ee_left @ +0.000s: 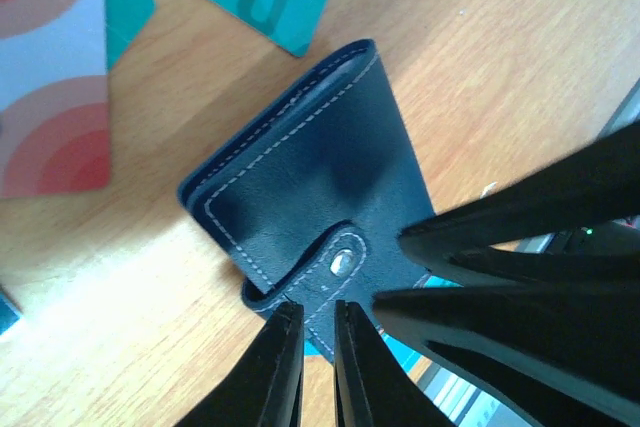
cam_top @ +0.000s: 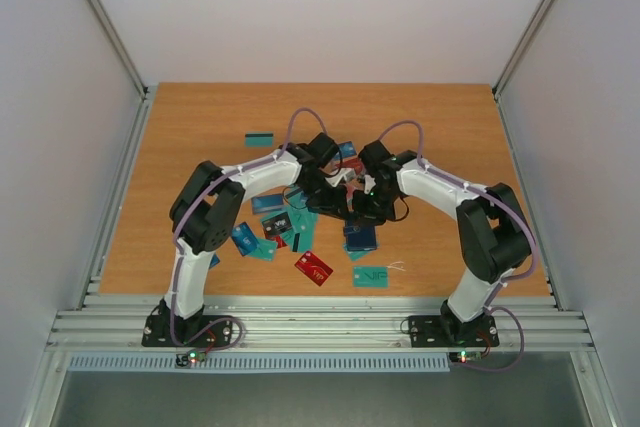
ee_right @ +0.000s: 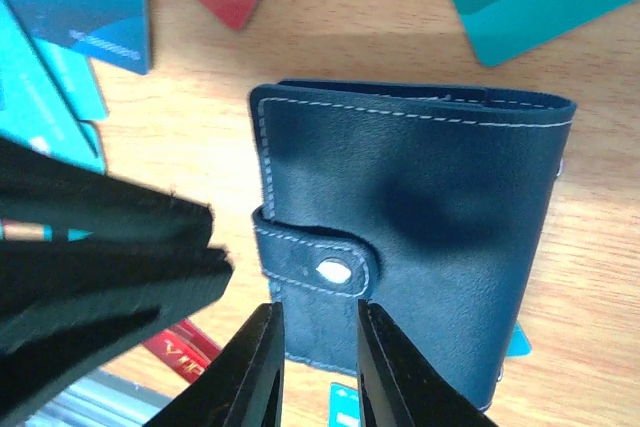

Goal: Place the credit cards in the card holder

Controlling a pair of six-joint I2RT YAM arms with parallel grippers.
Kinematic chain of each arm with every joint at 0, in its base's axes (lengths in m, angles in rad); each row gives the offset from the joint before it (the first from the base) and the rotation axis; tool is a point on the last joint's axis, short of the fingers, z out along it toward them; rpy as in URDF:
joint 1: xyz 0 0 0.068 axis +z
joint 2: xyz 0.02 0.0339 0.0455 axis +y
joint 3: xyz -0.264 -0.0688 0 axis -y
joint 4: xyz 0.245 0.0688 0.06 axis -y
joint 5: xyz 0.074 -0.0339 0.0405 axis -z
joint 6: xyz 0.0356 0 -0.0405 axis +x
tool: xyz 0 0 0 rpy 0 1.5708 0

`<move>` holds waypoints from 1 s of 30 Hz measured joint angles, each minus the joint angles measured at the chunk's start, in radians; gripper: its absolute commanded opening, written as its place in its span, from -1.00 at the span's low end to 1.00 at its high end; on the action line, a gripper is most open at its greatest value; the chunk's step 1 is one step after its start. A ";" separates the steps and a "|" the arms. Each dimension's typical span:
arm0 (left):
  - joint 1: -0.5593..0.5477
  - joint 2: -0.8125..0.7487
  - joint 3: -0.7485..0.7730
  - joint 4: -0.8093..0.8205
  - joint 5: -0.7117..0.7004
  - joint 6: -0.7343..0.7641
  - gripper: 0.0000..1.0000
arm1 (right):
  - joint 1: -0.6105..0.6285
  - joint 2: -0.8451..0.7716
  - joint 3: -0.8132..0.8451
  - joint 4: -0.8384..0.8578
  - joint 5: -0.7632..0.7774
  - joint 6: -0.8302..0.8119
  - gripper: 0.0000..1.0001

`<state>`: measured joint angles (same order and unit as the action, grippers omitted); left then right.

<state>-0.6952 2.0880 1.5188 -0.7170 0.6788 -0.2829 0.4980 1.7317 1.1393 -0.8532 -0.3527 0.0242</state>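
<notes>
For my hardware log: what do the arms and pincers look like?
The left arm and right arm have white links, black joints and a lilac cable each. The left pincer and right pincer have slim black tapered fingers.

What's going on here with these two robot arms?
Both arms meet at the navy card holder, which lies closed and snapped on the table. The right gripper stands slightly open around the clasp tab. The left gripper, nearly closed, sits at the holder's edge. Credit cards lie scattered around it.
</notes>
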 measured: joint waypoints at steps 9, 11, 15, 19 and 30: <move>0.006 0.000 -0.001 -0.008 -0.092 -0.015 -0.78 | 0.000 -0.021 0.006 0.014 -0.054 -0.003 -0.86; 0.007 0.000 -0.005 -0.007 -0.115 -0.023 -0.78 | 0.000 -0.014 0.006 0.024 -0.066 -0.002 -0.87; 0.015 -0.014 -0.037 -0.006 -0.161 -0.029 -0.78 | 0.000 0.016 0.006 0.043 -0.074 -0.002 -0.93; 0.022 -0.039 -0.067 -0.008 -0.192 -0.034 -0.78 | 0.000 0.040 -0.010 0.069 -0.074 0.001 -0.96; 0.025 -0.100 -0.088 -0.008 -0.239 -0.035 -0.76 | 0.000 0.066 -0.022 0.086 -0.075 0.001 -0.94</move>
<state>-0.6704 1.9881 1.4311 -0.7246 0.4397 -0.3176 0.4980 1.7977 1.1172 -0.7673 -0.4274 0.0250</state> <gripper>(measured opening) 0.113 0.021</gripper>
